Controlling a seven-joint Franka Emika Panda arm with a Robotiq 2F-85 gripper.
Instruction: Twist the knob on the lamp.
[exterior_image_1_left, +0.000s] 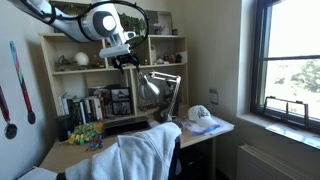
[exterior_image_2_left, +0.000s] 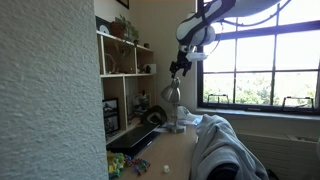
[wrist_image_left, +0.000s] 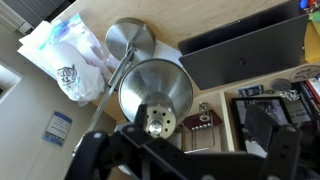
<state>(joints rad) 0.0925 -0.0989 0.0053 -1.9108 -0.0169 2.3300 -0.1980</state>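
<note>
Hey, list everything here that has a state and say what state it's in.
gripper, open, hovering above the lamp, holding nothing.
lamp, upright on the desk, shade opening downward; lit or not, cannot tell.
knob, at the shade's top, not gripped.
white cloth, draped in front of the desk.

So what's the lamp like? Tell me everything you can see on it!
The lamp is a silvery metal desk lamp. It has a shiny cone-shaped shade, a small knob at the shade's narrow top, a thin jointed arm and a round flat base. It stands upright on the desk, with the shade pointing down. The gripper hangs just above the shade. Nothing seems to touch the lamp but the desk.
</note>
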